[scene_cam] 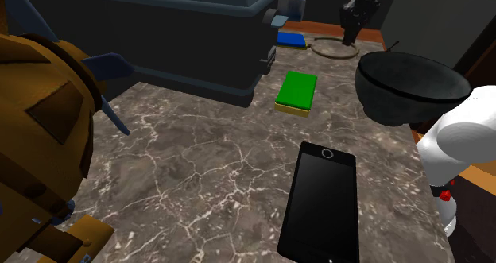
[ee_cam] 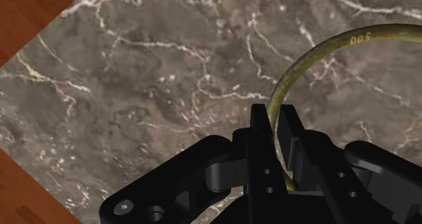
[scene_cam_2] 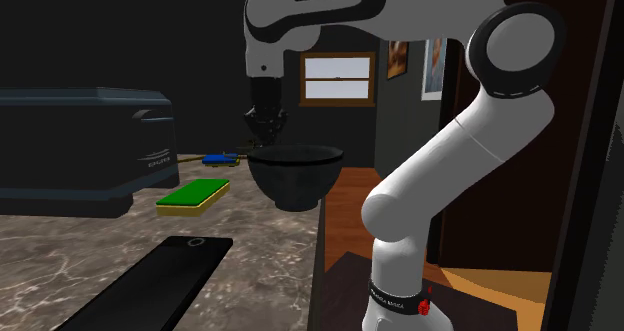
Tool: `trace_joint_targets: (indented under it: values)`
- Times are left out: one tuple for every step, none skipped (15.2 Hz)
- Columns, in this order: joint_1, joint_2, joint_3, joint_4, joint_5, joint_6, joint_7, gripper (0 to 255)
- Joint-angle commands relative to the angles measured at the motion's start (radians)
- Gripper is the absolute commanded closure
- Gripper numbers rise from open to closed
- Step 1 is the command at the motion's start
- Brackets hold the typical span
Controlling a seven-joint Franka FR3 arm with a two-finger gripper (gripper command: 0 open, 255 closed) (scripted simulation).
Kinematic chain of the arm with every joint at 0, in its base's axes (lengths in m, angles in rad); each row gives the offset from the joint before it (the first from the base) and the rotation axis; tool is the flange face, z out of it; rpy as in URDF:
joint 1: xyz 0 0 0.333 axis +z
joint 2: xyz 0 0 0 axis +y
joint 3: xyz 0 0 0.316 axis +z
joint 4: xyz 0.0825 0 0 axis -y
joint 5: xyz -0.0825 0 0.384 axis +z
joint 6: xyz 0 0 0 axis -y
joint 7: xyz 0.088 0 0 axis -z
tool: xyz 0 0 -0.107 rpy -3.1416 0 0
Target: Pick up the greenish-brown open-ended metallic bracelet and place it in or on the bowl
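The greenish-brown open-ended bracelet (ee_cam: pixel 318 50) lies on the marble counter (ee_cam: pixel 149 101), its thin band curving away from the hand. In the wrist view my gripper (ee_cam: pixel 276 118) is shut on that band, which is pinched between the two black fingers. In the shoulder view the gripper (scene_cam: pixel 348 37) stands at the counter's far end over the bracelet's ring (scene_cam: pixel 334 48). The black bowl (scene_cam: pixel 409 83) sits just nearer than it, toward that view's right. From the second exterior view the gripper (scene_cam_2: pixel 268 137) hangs just behind the bowl (scene_cam_2: pixel 295 174).
A green sponge (scene_cam: pixel 296 90) and a black phone (scene_cam: pixel 320 202) lie on the counter nearer the stand. A big dark box-like appliance (scene_cam: pixel 191 31) fills the far left, with a blue item (scene_cam: pixel 291 39) beside it. A brown-yellow object (scene_cam: pixel 40 126) stands at the near left.
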Motion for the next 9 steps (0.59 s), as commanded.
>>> trace_joint_targets:
  values:
    - [-0.001,0.008,-0.002,0.033,-0.002,-0.026,0.001,255]
    - [-0.002,0.012,-0.003,0.049,-0.003,-0.038,0.001,255]
    - [-0.002,0.016,-0.004,0.065,-0.004,-0.050,0.001,255]
    - [-0.003,0.020,-0.004,0.082,-0.005,-0.063,0.002,255]
    - [-0.003,0.024,-0.005,0.099,-0.006,-0.075,0.002,255]
    - [-0.004,0.029,-0.006,0.116,-0.007,-0.087,0.003,255]
    - [-0.004,0.034,-0.007,0.133,-0.008,-0.099,0.003,255]
    - [-0.005,0.039,-0.007,0.150,-0.008,-0.112,0.004,255]
    - [-0.006,0.044,-0.008,0.167,-0.009,-0.124,0.005,255]
